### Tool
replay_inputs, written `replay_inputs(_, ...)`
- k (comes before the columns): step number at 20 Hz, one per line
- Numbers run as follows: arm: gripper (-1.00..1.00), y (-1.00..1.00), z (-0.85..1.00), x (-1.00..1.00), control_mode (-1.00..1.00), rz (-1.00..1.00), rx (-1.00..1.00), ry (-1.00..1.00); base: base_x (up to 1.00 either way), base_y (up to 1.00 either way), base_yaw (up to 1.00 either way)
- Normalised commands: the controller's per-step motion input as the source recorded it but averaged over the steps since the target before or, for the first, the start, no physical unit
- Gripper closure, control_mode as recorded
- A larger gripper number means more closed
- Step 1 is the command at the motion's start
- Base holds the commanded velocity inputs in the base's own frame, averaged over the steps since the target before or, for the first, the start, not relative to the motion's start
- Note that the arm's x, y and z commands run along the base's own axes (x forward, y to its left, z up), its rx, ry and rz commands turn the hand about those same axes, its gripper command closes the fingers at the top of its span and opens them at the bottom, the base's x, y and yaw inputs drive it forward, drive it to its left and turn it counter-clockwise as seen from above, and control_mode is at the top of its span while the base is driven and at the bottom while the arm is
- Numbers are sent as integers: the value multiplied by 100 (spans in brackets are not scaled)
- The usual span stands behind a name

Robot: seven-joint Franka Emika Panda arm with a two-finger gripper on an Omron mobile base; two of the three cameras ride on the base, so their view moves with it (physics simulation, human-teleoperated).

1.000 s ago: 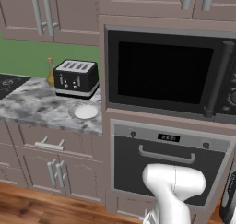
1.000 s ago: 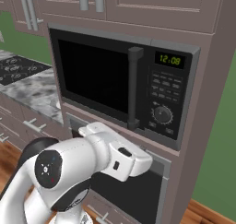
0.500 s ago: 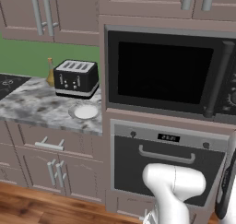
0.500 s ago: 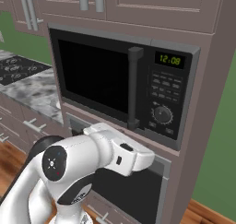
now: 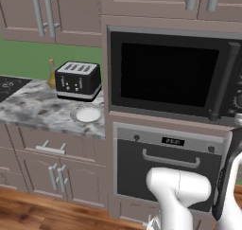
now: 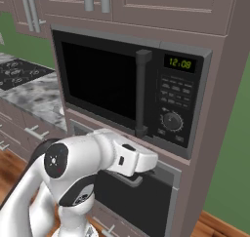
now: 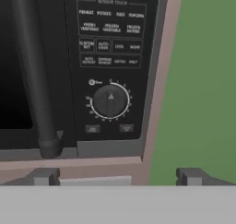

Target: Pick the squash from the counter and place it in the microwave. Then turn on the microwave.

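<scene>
Counter (image 5: pixel 42 111) carries toaster (image 5: pixel 78 80), plate (image 5: pixel 88 114); microwave (image 5: pixel 170 75) door shut. My hand view adds knob (image 7: pixel 109 101); gripper (image 7: pixel 117 177) fingers apart.

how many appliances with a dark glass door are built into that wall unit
2. The microwave sits above, door shut, with a vertical bar handle beside its button panel. The oven sits directly below it, with a horizontal handle; the robot's arm hides part of it.

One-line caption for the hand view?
Open pincer faces the closed microwave's control panel, round knob centred, door handle at left.
</scene>
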Motion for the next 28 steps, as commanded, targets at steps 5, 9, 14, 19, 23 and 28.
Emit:
replay_inputs(5, -100, 10, -19, 33, -100, 0, -1, -6, 0, 0, 0)
replay_inputs(9, -100, 0, -12, 29, -100, 0, 0, -10, 0, 0, 0)
replay_inputs(14, -100, -1, -24, 26, -100, 0, 0, -11, 0, 0, 0)
replay_inputs(19, -100, -8, -34, 17, -100, 0, 0, -11, 0, 0, 0)
replay_inputs(23, -100, -22, -32, 11, -100, 0, 0, -10, 0, 0, 0)
replay_inputs(28, -100, -29, -31, 4, -100, 0, 0, -10, 0, 0, 0)
